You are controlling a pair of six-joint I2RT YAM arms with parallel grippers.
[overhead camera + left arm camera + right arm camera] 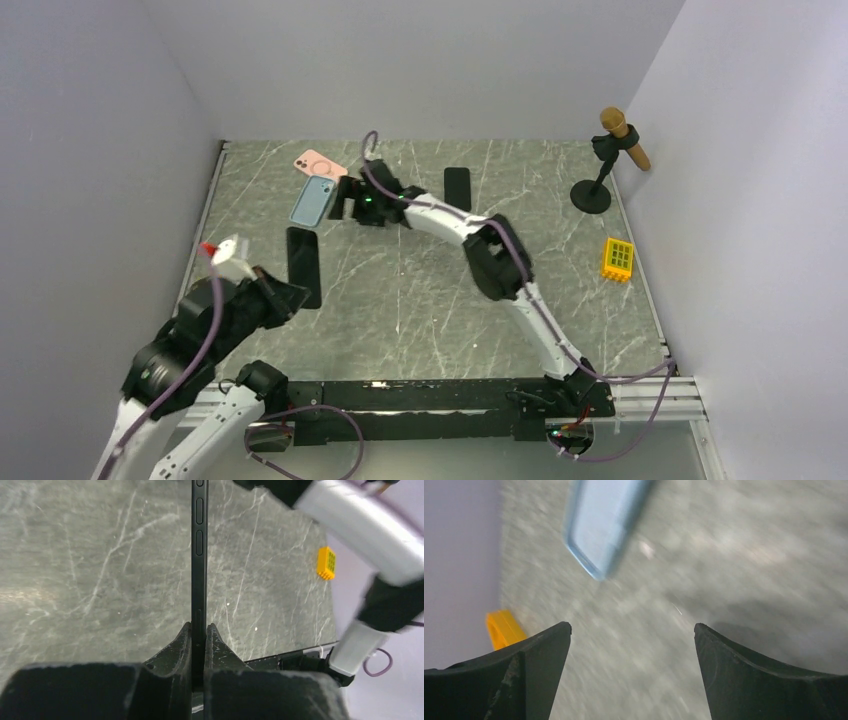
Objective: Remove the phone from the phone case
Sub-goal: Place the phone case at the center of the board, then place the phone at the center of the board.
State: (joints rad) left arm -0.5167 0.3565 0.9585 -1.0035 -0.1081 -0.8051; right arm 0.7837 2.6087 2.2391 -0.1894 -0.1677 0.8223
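Note:
My left gripper (199, 627) is shut on the near end of a black phone (199, 555), seen edge-on with its side buttons showing. From above, the phone (303, 266) sticks out from the left gripper (297, 296) over the left part of the table. A light-blue phone case (314, 201) lies at the back left, apart from the phone. My right gripper (345, 203) is just to the case's right. In the right wrist view the right gripper (633, 627) stands wide open with nothing between its fingers, and the blurred case (601, 525) is ahead of it.
A pink case (319, 164) lies behind the blue one. A second black phone (457, 188) lies at the back centre. A yellow block (619, 259) and a microphone on a stand (610, 160) are at the right. Walls enclose the table.

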